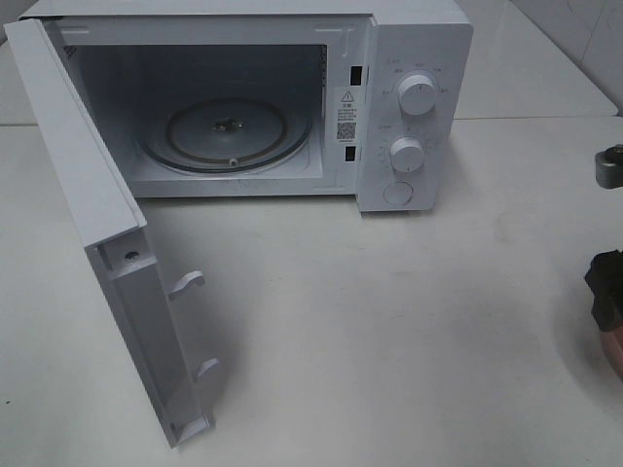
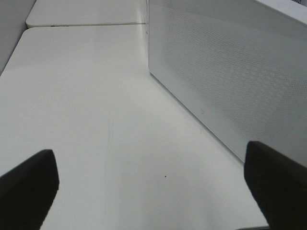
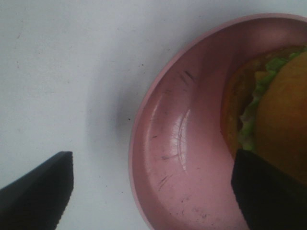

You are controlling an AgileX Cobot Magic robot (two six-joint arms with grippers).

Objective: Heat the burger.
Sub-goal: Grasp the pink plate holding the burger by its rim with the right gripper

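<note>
In the right wrist view the burger (image 3: 283, 105), with a golden-brown bun and green lettuce, lies on a pink plate (image 3: 177, 143). My right gripper (image 3: 153, 191) hangs open over the plate's rim. One finger (image 3: 268, 191) is over the burger's edge and the other finger (image 3: 41, 191) is over the bare table outside the plate. The white microwave (image 1: 409, 58) stands at the back with its door (image 1: 107, 253) swung wide open and its glass turntable (image 1: 226, 136) bare. My left gripper (image 2: 152, 191) is open with nothing in it, low over the table beside the door's perforated outer face (image 2: 230, 72).
In the high view the right arm (image 1: 605, 287) shows only at the far right edge, with a pinkish shape under it. Two latch hooks (image 1: 190, 282) stick out of the open door. Two knobs (image 1: 417, 95) and a button are on the microwave's front panel.
</note>
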